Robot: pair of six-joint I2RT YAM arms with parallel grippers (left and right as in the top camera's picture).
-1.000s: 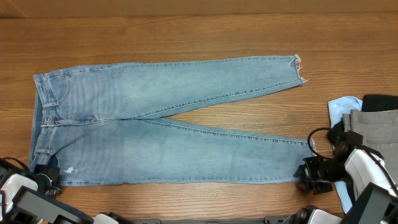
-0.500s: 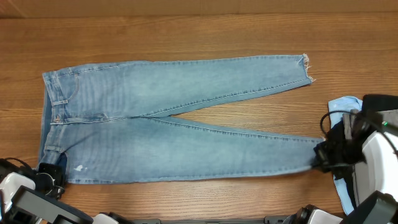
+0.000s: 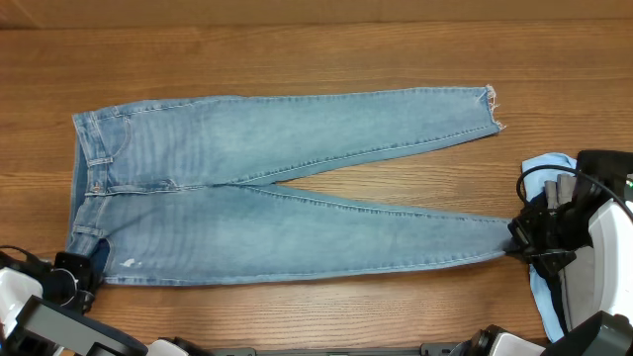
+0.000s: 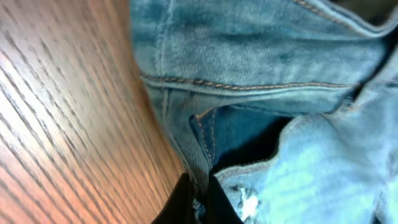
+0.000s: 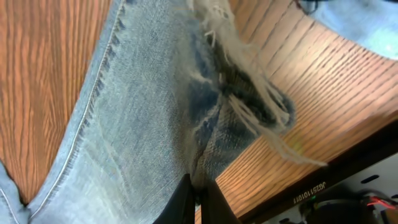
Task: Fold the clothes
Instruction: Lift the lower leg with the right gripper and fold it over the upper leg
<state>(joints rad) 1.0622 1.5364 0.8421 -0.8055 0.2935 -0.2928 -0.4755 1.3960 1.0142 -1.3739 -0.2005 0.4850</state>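
Observation:
The clothes, a pair of light blue faded jeans point(image 3: 277, 188), lie flat on the wooden table, waistband at the left and both legs running right. My left gripper point(image 3: 77, 275) is shut on the near corner of the waistband point(image 4: 198, 168), with denim pinched between its black fingers point(image 4: 181, 202). At the near leg's frayed hem point(image 5: 249, 93), my right gripper point(image 3: 516, 242) is shut on the cloth, a fold of denim caught between its fingers point(image 5: 211, 199). The far leg's frayed hem point(image 3: 488, 107) lies free at the upper right.
A pale blue cloth point(image 3: 546, 178) and grey trousers point(image 3: 593, 193) lie at the right edge, partly under my right arm. The table's near edge and the arm bases point(image 3: 59, 331) run along the bottom.
Both grippers have closed on the jeans. The right one moved right and away with the near hem, stretching that leg; the whole garment slid a little to the right.

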